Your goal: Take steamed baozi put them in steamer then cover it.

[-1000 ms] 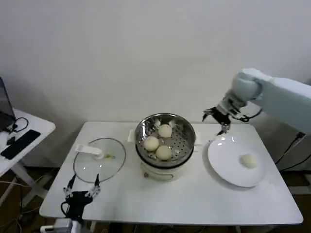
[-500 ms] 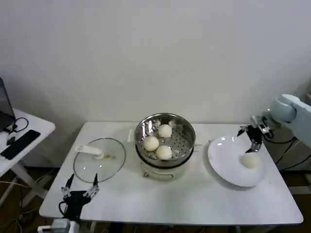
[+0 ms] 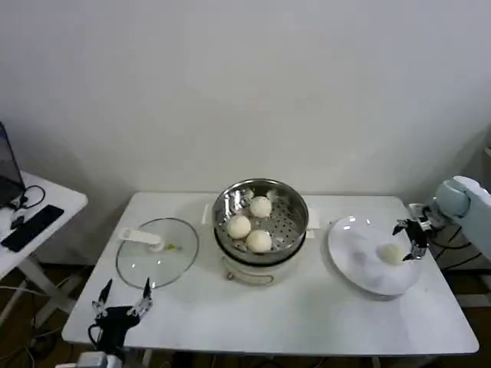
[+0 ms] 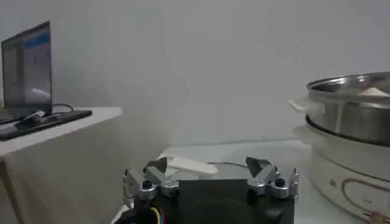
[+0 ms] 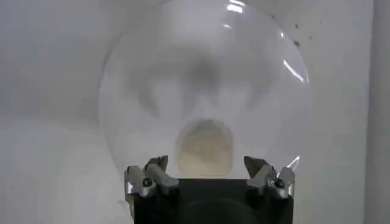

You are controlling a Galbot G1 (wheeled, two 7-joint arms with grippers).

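The right tool [image 3: 414,239] is black with metal-tipped fingers on a pale blue-white arm; the left tool [image 3: 120,300] matches, black-bodied.

The steamer [image 3: 261,208] is shiny, mirror-bright metal with a perforated bottom, set on a smooth white plastic-looking base [image 3: 253,268], and the three baozi [image 3: 258,241] in it look matt, smooth and cream-white, like the fourth [image 3: 391,253] on the glossy white plate [image 3: 360,264]. The cover [image 3: 157,253] is clear glass with a thin metal rim and a smooth white handle [image 3: 140,237], lying on a matt white worktop [image 3: 307,314]. Both the left end effector [image 3: 121,300] and the right end effector [image 3: 410,239] have black bodies with bare-metal fingers [image 4: 268,176].
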